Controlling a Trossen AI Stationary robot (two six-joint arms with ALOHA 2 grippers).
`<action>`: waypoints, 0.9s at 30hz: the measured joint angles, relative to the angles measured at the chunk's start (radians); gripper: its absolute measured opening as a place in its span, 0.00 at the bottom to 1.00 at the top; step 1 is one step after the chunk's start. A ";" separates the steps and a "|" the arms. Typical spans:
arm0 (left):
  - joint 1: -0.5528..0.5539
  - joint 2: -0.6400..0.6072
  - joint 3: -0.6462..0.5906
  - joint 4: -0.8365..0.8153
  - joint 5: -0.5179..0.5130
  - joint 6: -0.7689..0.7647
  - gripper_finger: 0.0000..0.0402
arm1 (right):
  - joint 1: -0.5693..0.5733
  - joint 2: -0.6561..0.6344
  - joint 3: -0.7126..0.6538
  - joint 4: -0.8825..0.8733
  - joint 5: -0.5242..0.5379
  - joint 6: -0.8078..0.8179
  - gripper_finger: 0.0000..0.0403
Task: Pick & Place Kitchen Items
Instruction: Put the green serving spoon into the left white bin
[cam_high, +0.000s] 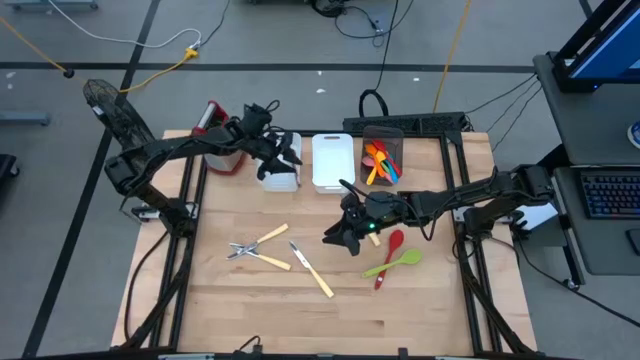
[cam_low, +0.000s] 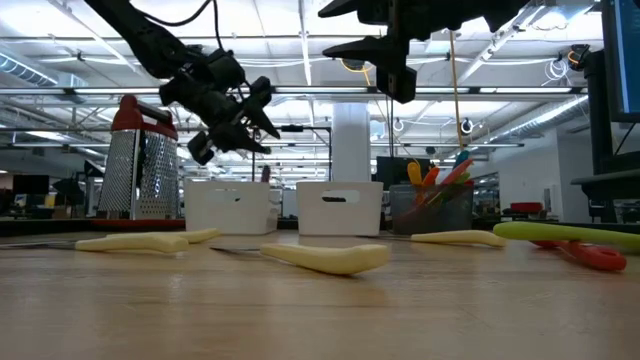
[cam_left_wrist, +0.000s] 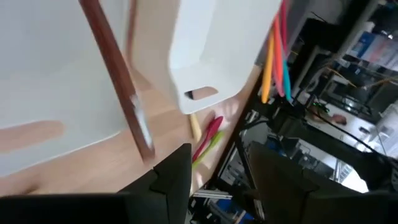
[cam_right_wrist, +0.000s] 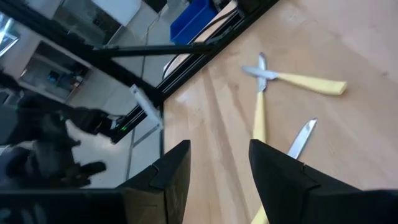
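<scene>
Left gripper (cam_high: 283, 152) hangs over the left white bin (cam_high: 279, 178), at the table's far edge. Second white bin (cam_high: 332, 161) just to its right; dark bin (cam_high: 383, 152) holding orange and other bright utensils (cam_high: 380, 163) further right. Red-topped grater (cam_high: 212, 128) to its left.

Right gripper (cam_high: 340, 237) sits mid-table, fingers apart, empty. Red spoon (cam_high: 389, 255) and green spoon (cam_high: 394, 263) lie just to its right; yellow-handled metal pieces (cam_high: 262, 248) to its left, two of them crossed.
</scene>
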 joint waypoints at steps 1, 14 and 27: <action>0.002 -0.008 0.000 -0.016 -0.007 0.000 0.42 | 0.000 0.000 0.000 0.000 -0.005 0.000 0.39; -0.100 -0.217 0.000 -0.010 -0.149 0.075 0.42 | -0.011 0.000 0.000 -0.034 -0.189 -0.018 0.39; -0.423 -0.426 0.000 -0.037 -0.463 0.528 0.42 | -0.004 -0.010 -0.086 -0.136 -0.419 -0.125 0.39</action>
